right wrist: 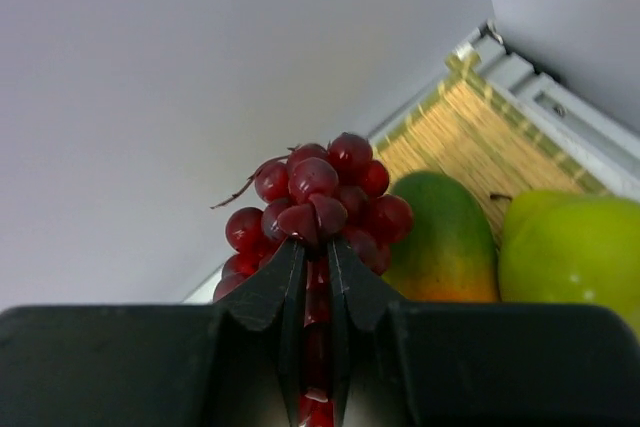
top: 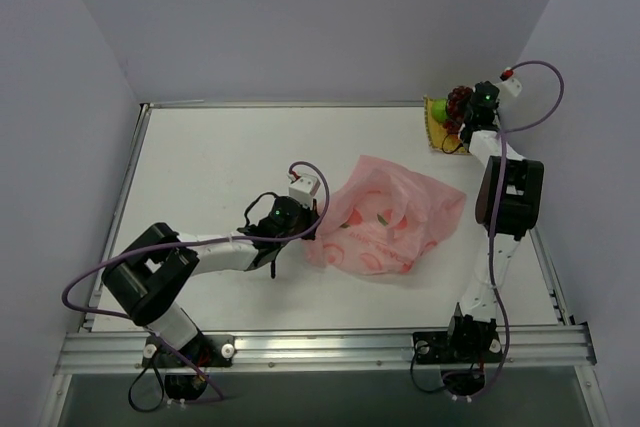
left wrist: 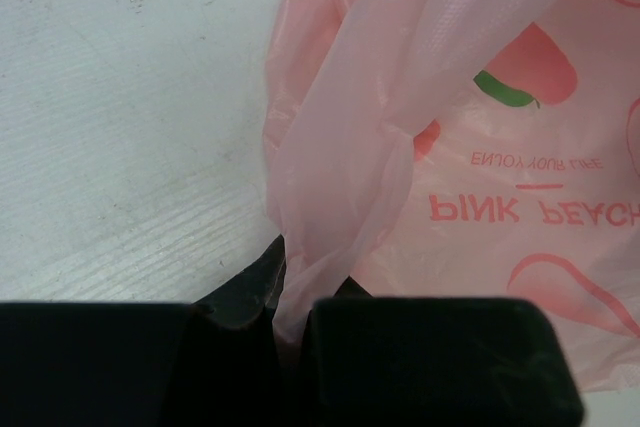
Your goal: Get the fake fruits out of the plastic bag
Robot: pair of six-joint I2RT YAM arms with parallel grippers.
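Inside the right pincer (right wrist: pixel 312 252), the grape bunch (right wrist: pixel 320 187) sits clamped, likely bound for the mat (right wrist: pixel 470 137) beyond; the left pincer (left wrist: pixel 292 292) pinches the bag (left wrist: pixel 400 127), steadying it.

Two black-and-white arms (top: pixel 210 250), looping lilac cables (top: pixel 561 87), green lights (top: pixel 277 215), black fingers (right wrist: pixel 262 292).

Left arm (top: pixel 215 252) low, right arm (top: pixel 508 197) outstretched, both jaws clamped.

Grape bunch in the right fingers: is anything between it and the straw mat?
Nothing visible does. The dark red plastic grape bunch, clamped in the right fingers, is right beside the orange-green mango and round green fruit on the yellow woven mat.
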